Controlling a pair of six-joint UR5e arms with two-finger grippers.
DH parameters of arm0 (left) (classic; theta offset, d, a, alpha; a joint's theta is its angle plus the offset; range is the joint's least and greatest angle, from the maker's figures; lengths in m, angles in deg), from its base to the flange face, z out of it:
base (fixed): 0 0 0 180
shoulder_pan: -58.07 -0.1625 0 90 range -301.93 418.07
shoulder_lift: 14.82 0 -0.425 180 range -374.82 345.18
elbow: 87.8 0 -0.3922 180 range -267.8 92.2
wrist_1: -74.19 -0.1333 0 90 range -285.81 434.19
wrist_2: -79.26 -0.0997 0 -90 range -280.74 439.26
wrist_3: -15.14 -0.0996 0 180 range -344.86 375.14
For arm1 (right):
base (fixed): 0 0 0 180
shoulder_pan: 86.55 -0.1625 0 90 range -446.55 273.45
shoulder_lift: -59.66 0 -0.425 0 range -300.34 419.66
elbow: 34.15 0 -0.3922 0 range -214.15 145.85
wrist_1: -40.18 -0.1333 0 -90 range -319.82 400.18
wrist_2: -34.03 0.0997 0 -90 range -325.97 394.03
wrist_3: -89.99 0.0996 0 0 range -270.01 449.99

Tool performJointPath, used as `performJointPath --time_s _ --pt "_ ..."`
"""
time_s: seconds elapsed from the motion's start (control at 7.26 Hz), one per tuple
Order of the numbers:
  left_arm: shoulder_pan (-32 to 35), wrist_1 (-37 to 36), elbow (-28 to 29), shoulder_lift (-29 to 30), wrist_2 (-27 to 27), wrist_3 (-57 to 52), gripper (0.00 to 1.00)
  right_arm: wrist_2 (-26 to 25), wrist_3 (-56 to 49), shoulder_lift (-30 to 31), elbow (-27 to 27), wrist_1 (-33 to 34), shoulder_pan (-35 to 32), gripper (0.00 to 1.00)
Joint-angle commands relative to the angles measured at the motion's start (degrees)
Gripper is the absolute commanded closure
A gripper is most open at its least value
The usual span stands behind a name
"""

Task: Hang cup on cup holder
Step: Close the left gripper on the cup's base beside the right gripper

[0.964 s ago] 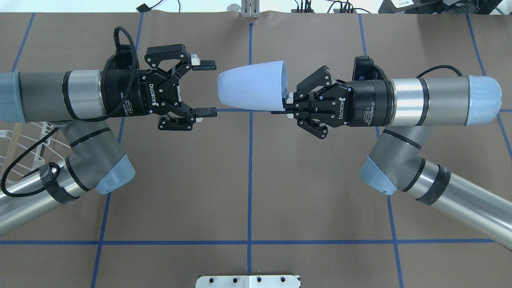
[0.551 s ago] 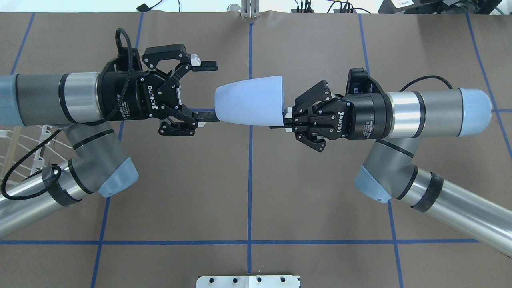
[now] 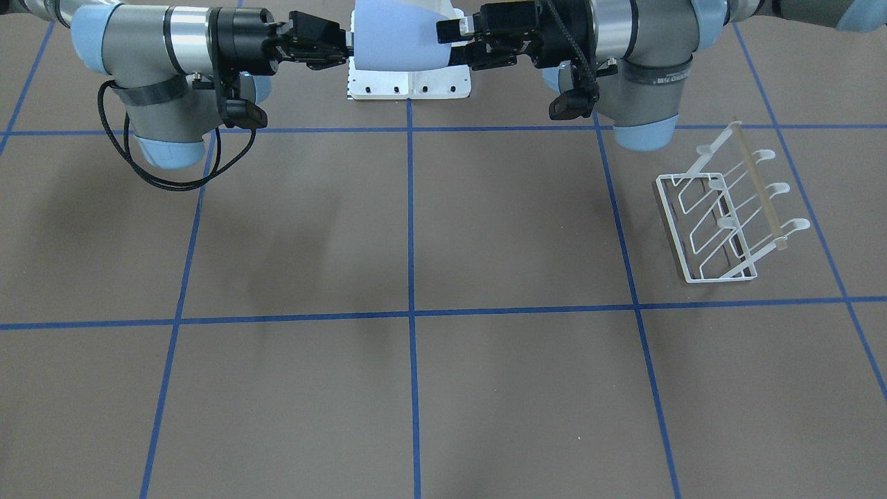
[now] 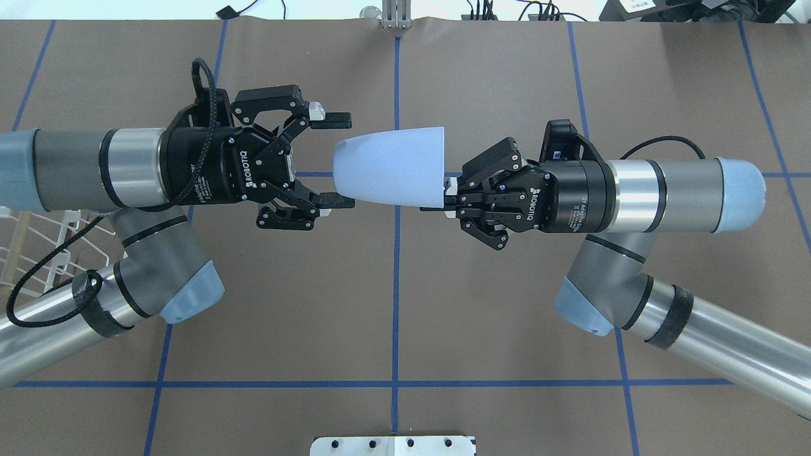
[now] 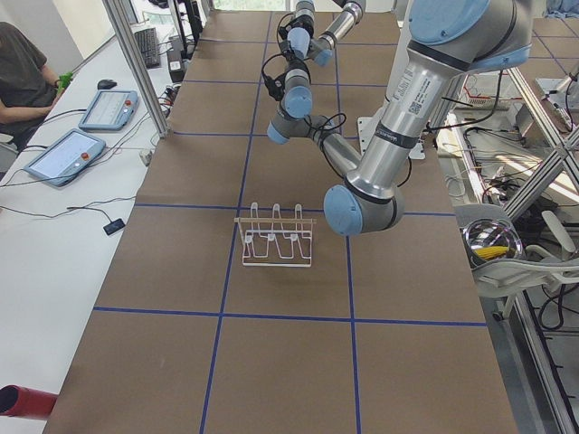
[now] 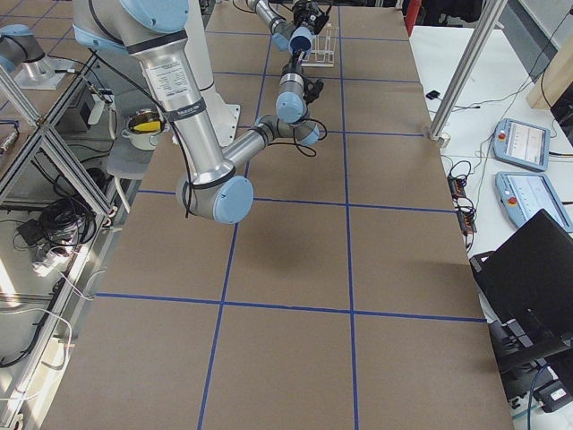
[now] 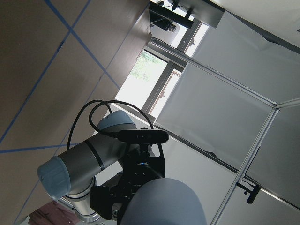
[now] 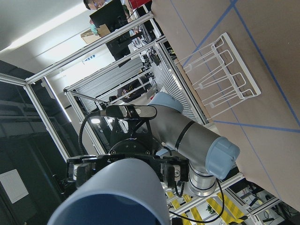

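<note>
The light blue cup (image 4: 388,166) is held level in the air between the two arms, its rim toward the right arm. My right gripper (image 4: 445,190) is shut on the cup's rim. My left gripper (image 4: 341,159) is open, with one finger on each side of the cup's narrow base and not closed on it. In the front-facing view the cup (image 3: 395,34) sits between the right gripper (image 3: 344,50) and the left gripper (image 3: 450,41). The white wire cup holder (image 3: 727,208) with its tan rod stands on the table on the robot's left, below the left arm (image 4: 44,223).
A white mounting plate (image 3: 409,83) lies at the robot's base. The table is brown with blue tape lines. In the exterior left view the cup holder (image 5: 276,237) stands mid-table, with a person (image 5: 23,72) and tablets (image 5: 63,154) beside the table.
My right gripper has carried the cup leftward toward the left gripper. The left gripper has shifted slightly and stayed open, and its fingers now flank the cup's base.
</note>
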Motion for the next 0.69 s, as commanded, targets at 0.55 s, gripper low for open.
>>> performJointPath --time_s 0.55 --pt "-2.84 1.87 -0.48 -0.10 -2.62 -0.14 0.04 -1.58 -0.07 -0.35 0.13 -0.31 1.83 1.00"
